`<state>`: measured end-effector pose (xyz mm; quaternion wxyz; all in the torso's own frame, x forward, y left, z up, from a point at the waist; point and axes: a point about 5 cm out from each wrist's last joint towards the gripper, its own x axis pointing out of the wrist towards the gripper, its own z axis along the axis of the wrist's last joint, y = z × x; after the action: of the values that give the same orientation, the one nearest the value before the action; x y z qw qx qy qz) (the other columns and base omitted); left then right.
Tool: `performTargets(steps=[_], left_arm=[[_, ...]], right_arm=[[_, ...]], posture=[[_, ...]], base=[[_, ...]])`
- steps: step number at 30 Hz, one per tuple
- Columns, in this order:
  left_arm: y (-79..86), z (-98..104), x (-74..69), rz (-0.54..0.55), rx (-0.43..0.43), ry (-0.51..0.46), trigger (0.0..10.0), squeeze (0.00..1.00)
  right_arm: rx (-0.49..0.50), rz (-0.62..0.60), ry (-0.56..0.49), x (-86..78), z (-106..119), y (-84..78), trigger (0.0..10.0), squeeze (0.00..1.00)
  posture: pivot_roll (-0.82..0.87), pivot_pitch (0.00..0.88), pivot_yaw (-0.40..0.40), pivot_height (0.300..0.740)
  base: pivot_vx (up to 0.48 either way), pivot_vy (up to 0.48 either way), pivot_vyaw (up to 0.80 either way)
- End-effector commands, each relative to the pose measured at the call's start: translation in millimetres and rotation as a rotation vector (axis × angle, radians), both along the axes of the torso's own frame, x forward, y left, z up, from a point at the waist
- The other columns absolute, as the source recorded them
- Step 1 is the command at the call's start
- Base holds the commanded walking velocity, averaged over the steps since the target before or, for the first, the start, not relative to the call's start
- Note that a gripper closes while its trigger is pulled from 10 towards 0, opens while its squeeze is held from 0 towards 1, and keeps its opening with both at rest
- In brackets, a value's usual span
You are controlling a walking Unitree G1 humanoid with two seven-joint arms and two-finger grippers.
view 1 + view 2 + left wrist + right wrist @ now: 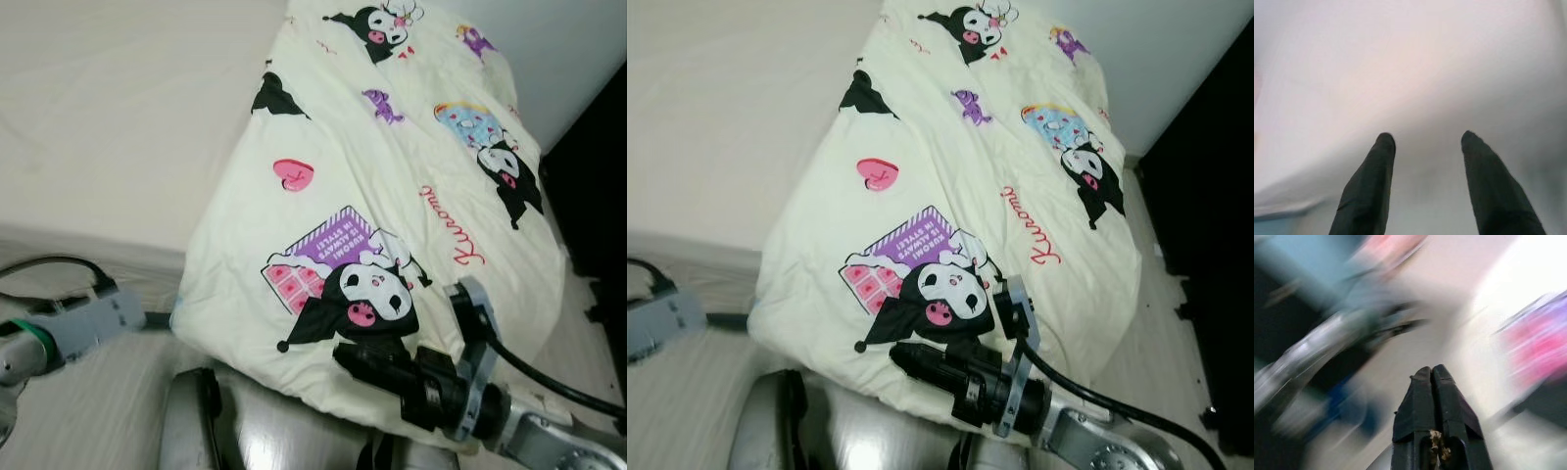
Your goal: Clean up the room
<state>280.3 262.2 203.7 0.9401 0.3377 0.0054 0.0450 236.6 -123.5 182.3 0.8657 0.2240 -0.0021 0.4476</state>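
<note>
A cream blanket (pixel 392 166) printed with black-and-pink cartoon figures lies spread over the right part of a bed with a white sheet (pixel 118 117). My right gripper (pixel 355 359) sits at the blanket's near edge, just below the big cartoon figure. In the blurred right wrist view its fingers (pixel 1434 382) are pressed together with nothing seen between them. My left arm (pixel 93 325) reaches in low on the left, toward the blanket's near-left corner. The left gripper (pixel 1427 139) is open, its fingers (pixel 1382 147) spread in front of pale fabric.
Dark furniture (pixel 598 166) stands to the right of the bed, with a strip of pale floor (pixel 588 333) between them. A white wall (pixel 568 49) rises behind the bed's far corner. My own silver body (pixel 196 421) shows at the bottom.
</note>
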Motion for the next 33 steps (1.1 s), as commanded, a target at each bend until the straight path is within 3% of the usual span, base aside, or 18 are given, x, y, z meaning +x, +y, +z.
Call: performTargets(steps=[1, 2, 4, 5, 7, 8, 9, 11, 12, 14, 21, 22, 23, 24, 25, 33], left_arm=[[-18.2, 23.7, -2.6, -0.016, -0.300, -0.192, 10.0, 0.00], [-18.2, 23.7, -2.6, -0.016, -0.300, -0.192, 10.0, 0.00], [-45.8, 35.1, -0.7, -0.093, -0.469, -0.261, 10.0, 0.00], [-45.8, 35.1, -0.7, -0.093, -0.469, -0.261, 10.0, 0.00], [-77.7, 37.9, 1.4, -0.213, -0.379, -0.283, 10.0, 0.00], [-77.7, 37.9, 1.4, -0.213, -0.379, -0.283, 10.0, 0.00], [-93.8, 36.8, 2.5, -0.274, -0.357, -0.284, 10.0, 0.00], [-116.6, 33.1, 5.9, -0.343, -0.406, -0.275, 10.0, 0.00], [-116.6, 33.1, 5.9, -0.343, -0.406, -0.275, 10.0, 0.00], [-126.9, 25.4, 9.7, -0.360, -0.491, -0.237, 10.0, 0.00], [-124.2, 9.2, 12.7, -0.333, -0.545, -0.167, 10.0, 0.00], [-122.1, -8.0, 13.5, -0.315, -0.547, -0.097, 10.0, 0.00], [-122.1, -8.0, 13.5, -0.315, -0.547, -0.097, 10.0, 0.00], [-121.8, -11.9, 13.5, -0.311, -0.544, -0.081, 10.0, 0.00], [-121.1, -18.2, 13.7, -0.316, -0.489, -0.070, 10.0, 0.00], [-117.0, -22.0, 16.7, -0.302, -0.466, -0.077, 10.0, 0.00]], right_arm=[[-0.084, -0.221, -0.084, 12.8, 1.8, -11.2, 10.0, 0.00], [-0.084, -0.221, -0.084, 12.8, 1.8, -11.2, 10.0, 0.00], [-0.117, -0.336, -0.172, 22.5, 9.7, -10.7, 10.0, 0.00], [-0.117, -0.336, -0.172, 22.5, 9.7, -10.7, 10.0, 0.00], [-0.162, -0.436, -0.243, 29.6, 14.9, -9.8, 10.0, 0.00], [-0.162, -0.436, -0.243, 29.6, 14.9, -9.8, 10.0, 0.00], [-0.200, -0.481, -0.272, 33.1, 15.9, -8.8, 10.0, 0.00], [-0.214, -0.599, -0.292, 39.3, 14.8, -9.9, 10.0, 0.00], [-0.214, -0.599, -0.292, 39.3, 14.8, -9.9, 10.0, 0.00], [-0.259, -0.678, -0.329, 45.4, 9.4, -7.7, 10.0, 0.00], [-0.235, -0.728, -0.328, 50.3, 5.5, -8.7, 10.0, 0.00], [-0.239, -0.748, -0.353, 52.7, 3.4, -5.9, 10.0, 0.00], [-0.239, -0.748, -0.353, 52.7, 3.4, -5.9, 10.0, 0.00], [-0.240, -0.751, -0.359, 53.0, 3.0, -4.9, 10.0, 0.00], [-0.234, -0.755, -0.367, 52.2, 2.1, -2.1, 10.0, 0.00], [-0.231, -0.776, -0.379, 50.8, -2.2, -0.8, 10.0, 0.00]], posture=[[0.18, 0.179, -0.035, 0.480], [0.18, 0.179, -0.035, 0.480], [0.18, 0.179, -0.035, 0.480], [0.18, 0.179, -0.035, 0.480], [0.17, 0.159, -0.045, 0.480], [0.17, 0.159, -0.045, 0.480], [0.17, 0.159, -0.045, 0.485], [0.15, 0.141, -0.045, 0.495], [0.15, 0.141, -0.045, 0.495], [0.14, 0.130, -0.042, 0.510], [0.14, 0.117, -0.040, 0.534], [0.13, 0.109, -0.034, 0.549], [0.13, 0.109, -0.034, 0.549], [0.13, 0.109, -0.034, 0.554], [0.12, 0.100, -0.030, 0.564], [0.11, 0.093, -0.027, 0.598]], base=[[0.000, 0.000, 0.00], [0.000, 0.000, 0.00], [0.000, 0.000, 0.00], [0.000, 0.000, 0.00], [0.000, 0.000, 0.00], [0.000, 0.000, 0.00], [0.000, 0.000, 0.00], [0.000, 0.000, 0.00], [0.000, 0.000, 0.00], [0.000, 0.000, 0.00], [0.000, 0.000, 0.00], [0.000, 0.000, 0.00], [0.000, 0.000, 0.00], [0.000, 0.000, 0.00], [0.000, 0.000, 0.00], [0.000, 0.000, 0.00]])
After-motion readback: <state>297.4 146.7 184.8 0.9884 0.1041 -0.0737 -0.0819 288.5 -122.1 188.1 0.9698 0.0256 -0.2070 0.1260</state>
